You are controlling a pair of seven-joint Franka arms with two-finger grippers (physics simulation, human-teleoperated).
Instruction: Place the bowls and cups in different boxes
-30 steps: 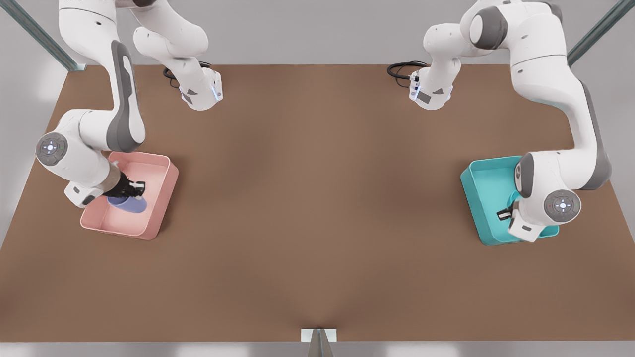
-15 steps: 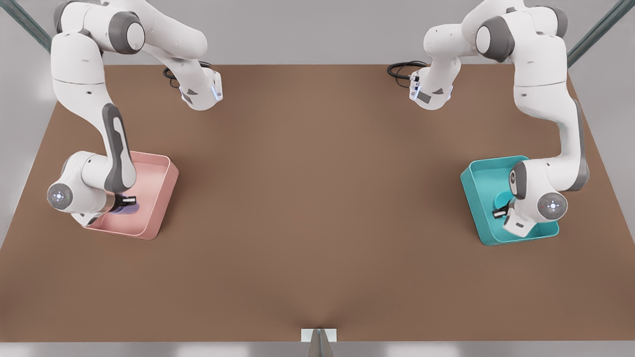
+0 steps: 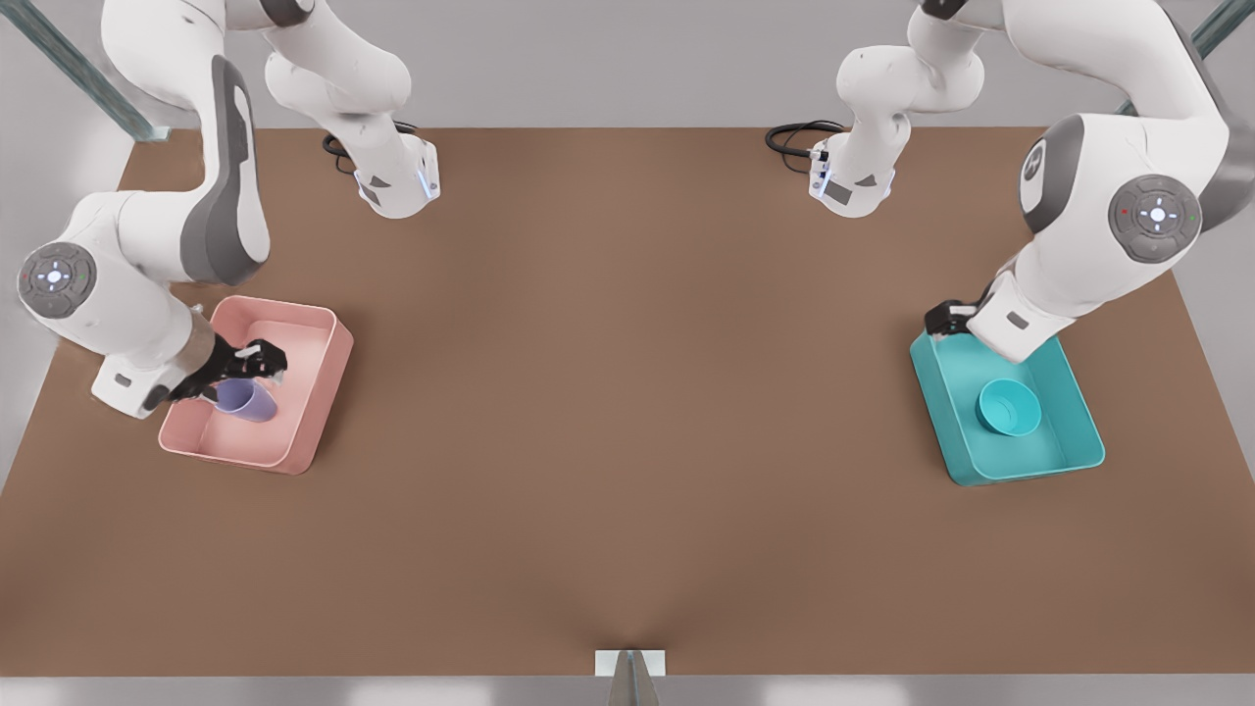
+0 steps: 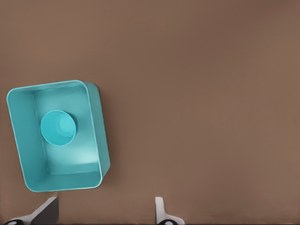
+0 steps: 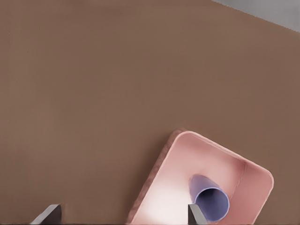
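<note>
While spread wide and empty, left gripper [image 3: 937,319] above a corner of the teal box [image 3: 932,407], bowl [image 3: 1008,407] inside. Right gripper [image 3: 257,359], equally wide, just over the cup [image 3: 245,400] in the pink box [image 3: 328,392]. Best lifted straight, clear of rims. From the wrists, parted fingertips [image 4: 47,208] and the cup's mouth. From the front, both boxes.

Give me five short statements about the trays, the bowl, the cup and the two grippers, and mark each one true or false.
1. The teal bowl sits in the teal tray. True.
2. The lavender cup sits on the table outside the pink tray. False: it is inside the pink tray.
3. The left gripper holds the bowl. False: it is open, above the teal tray's edge.
4. The right gripper is open. True.
5. Both trays hold a bowl. False: the pink tray holds the cup.
</note>
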